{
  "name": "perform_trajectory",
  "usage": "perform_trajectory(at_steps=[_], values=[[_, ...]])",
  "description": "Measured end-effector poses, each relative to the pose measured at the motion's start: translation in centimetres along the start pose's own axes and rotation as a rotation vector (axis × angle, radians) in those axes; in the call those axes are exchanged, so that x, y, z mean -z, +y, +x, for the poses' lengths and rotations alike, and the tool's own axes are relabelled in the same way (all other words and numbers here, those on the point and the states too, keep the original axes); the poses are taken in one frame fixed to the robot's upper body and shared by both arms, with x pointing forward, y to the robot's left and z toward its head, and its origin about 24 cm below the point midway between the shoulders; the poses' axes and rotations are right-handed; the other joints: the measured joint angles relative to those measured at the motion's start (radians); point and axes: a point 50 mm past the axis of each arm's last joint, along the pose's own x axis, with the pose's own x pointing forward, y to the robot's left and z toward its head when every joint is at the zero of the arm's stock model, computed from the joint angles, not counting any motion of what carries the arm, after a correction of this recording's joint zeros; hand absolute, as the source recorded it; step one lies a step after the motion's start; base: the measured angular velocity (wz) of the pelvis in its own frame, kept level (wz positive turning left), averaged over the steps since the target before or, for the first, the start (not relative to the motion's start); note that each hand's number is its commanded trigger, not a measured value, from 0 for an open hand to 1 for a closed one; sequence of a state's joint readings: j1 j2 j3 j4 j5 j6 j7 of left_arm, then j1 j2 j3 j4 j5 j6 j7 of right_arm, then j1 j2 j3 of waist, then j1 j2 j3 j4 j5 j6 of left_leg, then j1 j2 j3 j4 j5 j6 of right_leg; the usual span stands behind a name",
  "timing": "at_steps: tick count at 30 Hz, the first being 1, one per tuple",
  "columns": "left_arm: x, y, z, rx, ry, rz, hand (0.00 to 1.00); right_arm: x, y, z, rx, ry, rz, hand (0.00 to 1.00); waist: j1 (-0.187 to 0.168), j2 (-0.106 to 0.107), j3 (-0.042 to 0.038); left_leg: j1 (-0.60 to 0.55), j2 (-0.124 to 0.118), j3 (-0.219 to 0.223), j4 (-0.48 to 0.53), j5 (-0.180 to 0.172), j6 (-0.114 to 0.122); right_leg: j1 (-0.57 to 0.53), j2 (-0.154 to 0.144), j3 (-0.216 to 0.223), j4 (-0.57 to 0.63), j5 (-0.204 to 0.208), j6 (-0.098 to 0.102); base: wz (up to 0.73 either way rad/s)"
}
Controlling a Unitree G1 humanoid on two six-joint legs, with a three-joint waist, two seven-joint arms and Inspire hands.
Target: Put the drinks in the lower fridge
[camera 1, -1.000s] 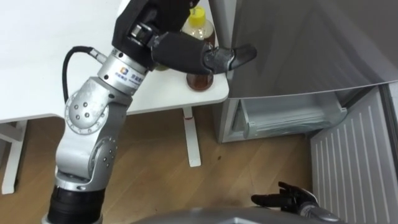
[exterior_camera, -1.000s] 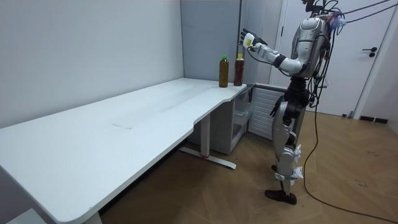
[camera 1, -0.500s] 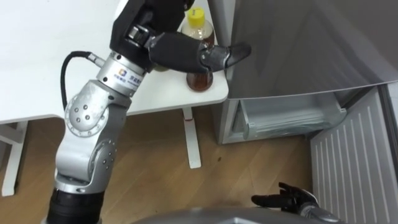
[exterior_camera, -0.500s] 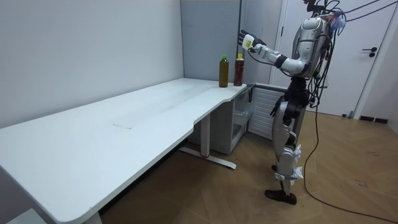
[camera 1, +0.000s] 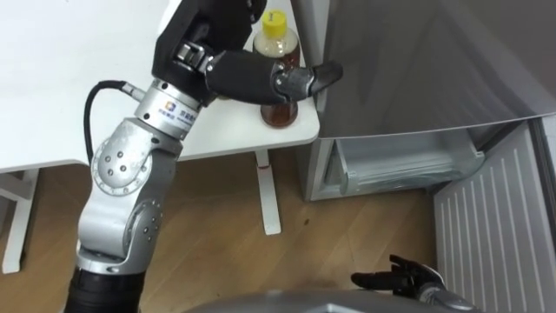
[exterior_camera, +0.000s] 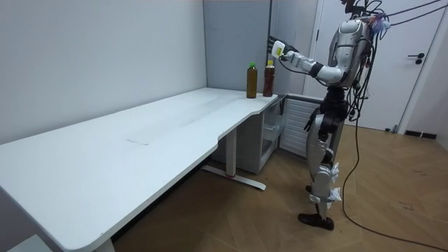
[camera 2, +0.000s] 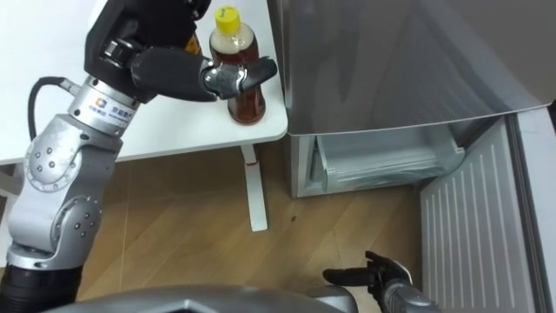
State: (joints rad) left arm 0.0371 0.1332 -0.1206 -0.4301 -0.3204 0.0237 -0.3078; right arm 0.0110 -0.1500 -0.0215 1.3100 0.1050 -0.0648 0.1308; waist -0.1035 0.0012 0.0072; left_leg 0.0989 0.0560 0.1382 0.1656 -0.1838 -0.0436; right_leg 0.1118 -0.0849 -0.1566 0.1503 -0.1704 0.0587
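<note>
A brown drink bottle with a yellow cap (camera 1: 280,111) stands upright at the desk's corner beside the fridge. My left hand (camera 1: 252,74) hovers in front of it with fingers straight, open and holding nothing. The room view shows that hand (exterior_camera: 278,47) raised above two bottles: the brown one (exterior_camera: 268,78) and a green-capped one (exterior_camera: 251,80). The lower fridge compartment (camera 1: 408,165) stands open, its door (camera 1: 495,226) swung out to the right. My right hand (camera 1: 404,280) hangs low near that door, fingers relaxed and open.
The white desk (camera 1: 52,78) runs off to the left, its leg (camera 1: 268,196) on the wooden floor. The grey upper fridge front (camera 1: 417,61) is closed. I stand at the desk's end facing the fridge.
My left hand has drawn back slightly to the left over the brown bottle. The bottles, fridge door and right hand have not moved.
</note>
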Motion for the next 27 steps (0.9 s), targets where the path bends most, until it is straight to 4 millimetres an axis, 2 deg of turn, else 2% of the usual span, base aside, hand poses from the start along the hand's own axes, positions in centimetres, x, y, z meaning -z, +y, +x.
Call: perform_trajectory(at_steps=[5, 10, 27], values=[[0.3, 0.1, 0.0, -0.002, 0.012, -0.005, 0.00, 0.1, 0.0, 0.0, 0.000, 0.001, 0.000, 0.00, 0.000, -0.002, 0.0014, 0.001, 0.000, 0.000, 0.000, 0.000, 0.000, 0.001, 0.000, 0.000, 0.000, 0.000, 0.000, 0.00], [1.8, 0.5, -0.3, -0.012, 0.074, -0.026, 0.00, 0.3, 0.0, -0.1, -0.001, 0.000, 0.001, 0.00, 0.000, -0.006, 0.0040, 0.000, 0.000, 0.001, 0.000, 0.000, 0.000, -0.001, 0.000, 0.001, 0.000, 0.000, 0.000, 0.00], [2.0, 0.4, -0.4, 0.001, 0.080, -0.030, 0.00, 0.3, 0.1, 0.0, -0.005, -0.001, 0.001, 0.00, 0.000, -0.014, 0.0044, 0.001, 0.000, 0.006, -0.001, 0.000, 0.000, -0.006, 0.001, 0.007, 0.002, 0.000, 0.000, 0.00]])
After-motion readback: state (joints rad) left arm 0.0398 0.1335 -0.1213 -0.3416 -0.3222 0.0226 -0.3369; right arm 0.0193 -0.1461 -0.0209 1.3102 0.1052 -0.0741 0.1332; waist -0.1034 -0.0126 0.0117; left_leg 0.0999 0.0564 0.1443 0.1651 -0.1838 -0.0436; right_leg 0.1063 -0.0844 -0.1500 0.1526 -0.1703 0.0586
